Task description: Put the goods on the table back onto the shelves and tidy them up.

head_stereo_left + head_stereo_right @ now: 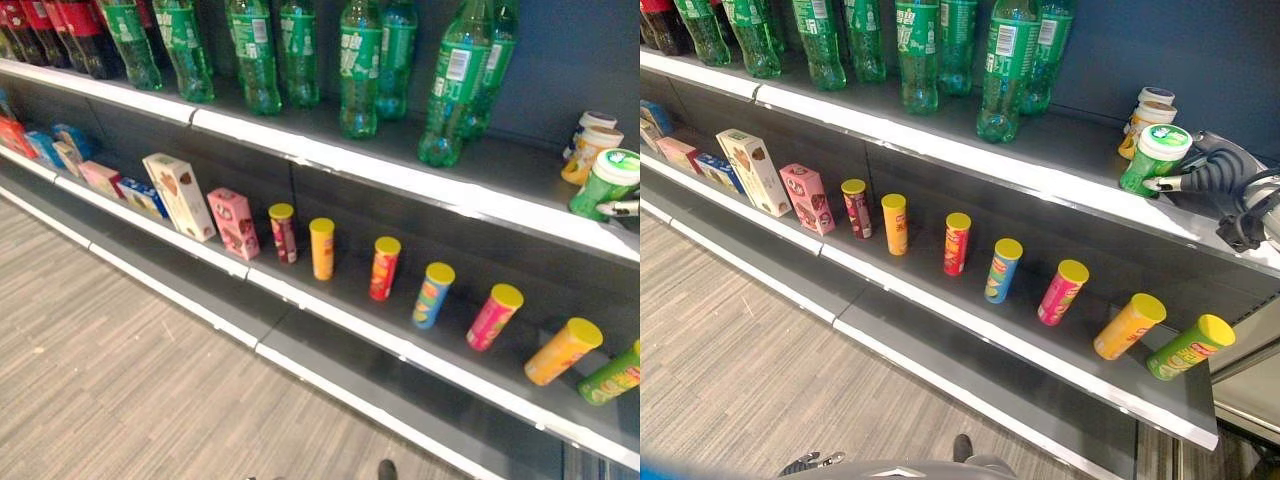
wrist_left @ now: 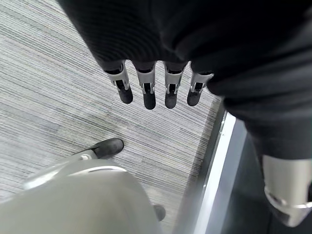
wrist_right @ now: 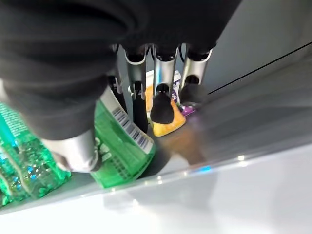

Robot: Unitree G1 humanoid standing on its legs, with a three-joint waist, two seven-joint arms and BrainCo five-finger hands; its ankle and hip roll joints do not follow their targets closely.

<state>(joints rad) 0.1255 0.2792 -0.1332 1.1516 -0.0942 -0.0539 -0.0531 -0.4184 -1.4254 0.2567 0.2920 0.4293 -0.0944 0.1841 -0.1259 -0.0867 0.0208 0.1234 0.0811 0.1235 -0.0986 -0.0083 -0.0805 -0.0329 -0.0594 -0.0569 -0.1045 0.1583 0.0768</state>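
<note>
Right robot hand (image 1: 1200, 180) clamped round green cup (image 1: 1153, 158) on upper shelf (image 1: 1060, 185), release pending. Orange and purple cups (image 1: 1148, 115) just beyond fingers. Left robot hand (image 2: 156, 87) hangs relaxed, empty.

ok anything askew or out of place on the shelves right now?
Nothing spilled or damaged. One gap in the pattern: the green cup stands at the shelf's front edge, ahead of the two cups stacked toward the back wall, with the right hand touching it. The snack tubes stand evenly spaced; the left hand hangs open over the floor.
</note>
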